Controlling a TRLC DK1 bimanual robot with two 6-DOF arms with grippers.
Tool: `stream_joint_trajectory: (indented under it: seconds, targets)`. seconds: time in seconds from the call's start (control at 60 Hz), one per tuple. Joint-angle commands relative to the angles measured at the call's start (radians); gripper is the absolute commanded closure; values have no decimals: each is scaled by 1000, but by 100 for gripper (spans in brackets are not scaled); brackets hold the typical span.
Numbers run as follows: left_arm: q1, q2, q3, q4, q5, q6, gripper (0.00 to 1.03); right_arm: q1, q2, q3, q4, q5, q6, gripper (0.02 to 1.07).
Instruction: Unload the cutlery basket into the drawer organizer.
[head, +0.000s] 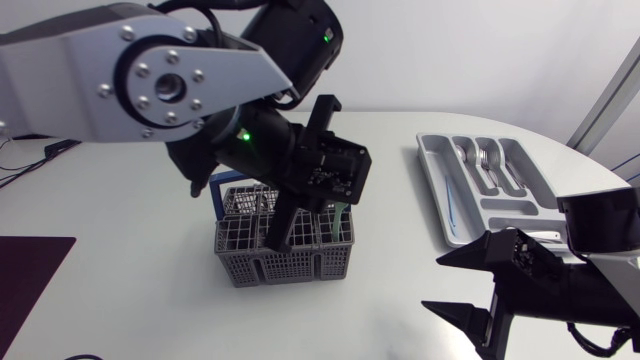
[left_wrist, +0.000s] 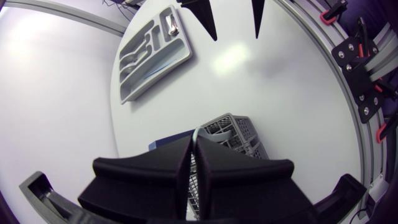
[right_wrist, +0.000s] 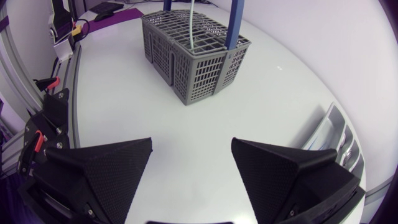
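The grey cutlery basket (head: 285, 252) stands at mid-table with a blue handle (right_wrist: 235, 25). My left gripper (head: 285, 232) is above the basket. Its fingers are pressed together in the left wrist view, shut (left_wrist: 194, 138) on the thin pale green stem of a cutlery piece (left_wrist: 198, 131). Seen from the right wrist, a thin pale stem (right_wrist: 191, 25) rises out of the basket (right_wrist: 193, 62). The grey drawer organizer (head: 432, 185) lies at the right, with cutlery (head: 487, 160) in its far compartments. My right gripper (head: 455, 285) is open near the front right, its fingers (right_wrist: 106, 165) wide apart over bare table.
A dark purple mat (head: 30, 270) lies at the table's front left edge. Bare white tabletop (head: 400, 240) separates the basket from the organizer (left_wrist: 155, 78). The organizer's near corner (right_wrist: 339, 140) lies just beside my right gripper.
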Motion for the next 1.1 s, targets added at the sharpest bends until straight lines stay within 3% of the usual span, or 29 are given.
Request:
stream_joint_trajectory:
  seconds: [0.0,0.25,0.633,0.833,1.083]
  targets:
    - [-7,-53,-42,15,-23,-24,100,9,-15,14,-21,0,5,15]
    - [-7,-167,-85,118,-43,-120,100,6,-58,51,-9,26,23,15]
    - [-13,-167,-99,222,-8,-446,100,15,-114,71,117,112,53,15]
    - [-13,-73,-36,225,47,-597,100,96,-124,62,235,228,77,15]
    - [4,22,37,271,84,-785,100,333,-68,30,432,492,105,16]
